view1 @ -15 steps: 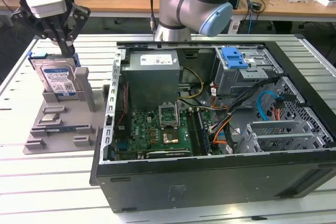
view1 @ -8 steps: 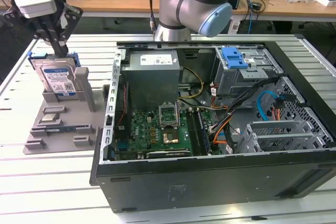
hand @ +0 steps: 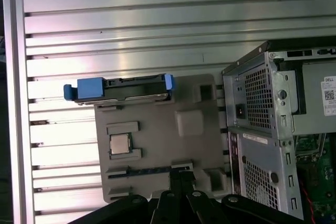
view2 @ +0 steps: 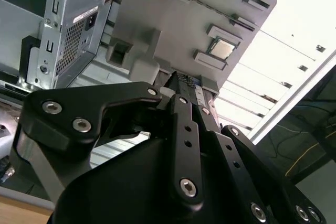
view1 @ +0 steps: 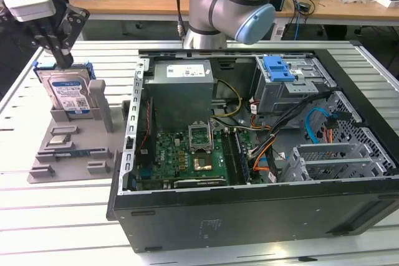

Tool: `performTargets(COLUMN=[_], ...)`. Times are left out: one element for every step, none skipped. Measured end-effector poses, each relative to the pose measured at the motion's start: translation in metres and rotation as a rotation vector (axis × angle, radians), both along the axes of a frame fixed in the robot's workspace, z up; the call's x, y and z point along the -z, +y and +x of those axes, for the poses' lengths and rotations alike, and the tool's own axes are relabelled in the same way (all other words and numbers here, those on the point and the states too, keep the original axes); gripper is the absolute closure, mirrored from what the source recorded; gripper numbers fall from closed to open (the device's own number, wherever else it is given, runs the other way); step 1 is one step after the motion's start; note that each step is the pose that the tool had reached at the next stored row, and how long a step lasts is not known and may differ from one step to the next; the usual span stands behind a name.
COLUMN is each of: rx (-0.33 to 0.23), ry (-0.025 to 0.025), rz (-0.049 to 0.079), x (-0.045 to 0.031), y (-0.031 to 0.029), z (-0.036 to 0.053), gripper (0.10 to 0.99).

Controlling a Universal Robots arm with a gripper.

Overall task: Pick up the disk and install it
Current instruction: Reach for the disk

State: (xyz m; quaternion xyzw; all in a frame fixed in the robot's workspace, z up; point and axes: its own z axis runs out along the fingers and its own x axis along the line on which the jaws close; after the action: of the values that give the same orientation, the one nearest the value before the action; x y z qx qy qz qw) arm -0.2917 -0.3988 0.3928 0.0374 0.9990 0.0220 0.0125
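The disk (view1: 70, 93) stands on edge in a slot at one end of the grey holder (view1: 81, 136), with its label facing the rest of the holder and its blue rails showing at both sides. In the first wrist view the disk (hand: 123, 85) is seen edge-on at the end of the holder (hand: 157, 129) opposite the memory stick (hand: 144, 171), with a processor chip (hand: 120, 143) seated between the two. The hand (view1: 63, 61) hangs above the holder. Its black fingers (hand: 176, 179) are pressed together and pinch nothing. In the exterior view its tip sits just over the disk's top edge, and I cannot tell if it touches. The holder rests on the slatted metal worktop (view1: 62, 216). The open computer case (view1: 249, 216) lies just beside the holder, on the exterior view's right.
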Motion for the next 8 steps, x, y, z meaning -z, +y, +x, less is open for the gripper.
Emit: performTargets(rx=[0.000, 0.000, 0.000, 0.000, 0.000, 0.000, 0.000, 0.000], ry=[0.0000, 0.0001, 0.0000, 0.0000, 0.0000, 0.0000, 0.0000, 0.0000], rz=[0.000, 0.000, 0.000, 0.000, 0.000, 0.000, 0.000, 0.000], x=[0.0001, 0.0004, 0.0011, 0.0013, 0.0016, 0.0019, 0.0021, 0.0024], y=[0.0000, 0.0000, 0.0005, 0.0009, 0.0014, 0.0019, 0.0026, 0.0032], z=[-0.0015, -0.0034, -0.0062, -0.0078, -0.0101, -0.0121, -0.0149, -0.0171], gripper=[0.980, 0.980, 0.980, 0.980, 0.980, 0.980, 0.980, 0.980])
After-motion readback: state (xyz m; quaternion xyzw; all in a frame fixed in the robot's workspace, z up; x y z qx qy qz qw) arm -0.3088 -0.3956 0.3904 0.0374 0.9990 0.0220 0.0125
